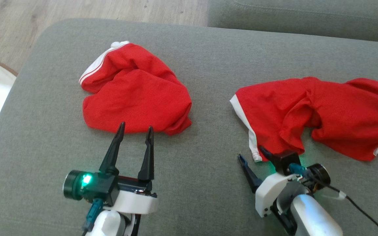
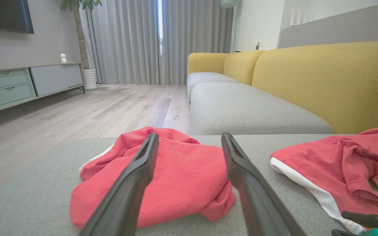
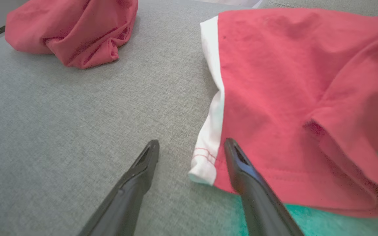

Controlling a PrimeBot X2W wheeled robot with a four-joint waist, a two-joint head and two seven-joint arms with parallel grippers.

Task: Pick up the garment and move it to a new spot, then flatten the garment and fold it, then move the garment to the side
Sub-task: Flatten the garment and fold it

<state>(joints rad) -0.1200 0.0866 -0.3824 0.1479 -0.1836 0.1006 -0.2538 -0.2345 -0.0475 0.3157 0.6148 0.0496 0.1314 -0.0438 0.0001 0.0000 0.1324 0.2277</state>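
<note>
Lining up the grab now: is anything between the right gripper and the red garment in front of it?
Nothing visible is in the way. The right gripper is open over bare grey cushion, and the white hem at the corner of the red garment lies right at its fingertips.

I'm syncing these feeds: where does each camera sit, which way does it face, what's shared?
Head view: on the head, looking down at the grey cushion; left gripper and right gripper open.
Left wrist view: low, facing a yellow sofa; own fingers frame the left garment.
Right wrist view: angled down at the right garment; own fingers straddle its corner.
Shared: both garments.
</note>
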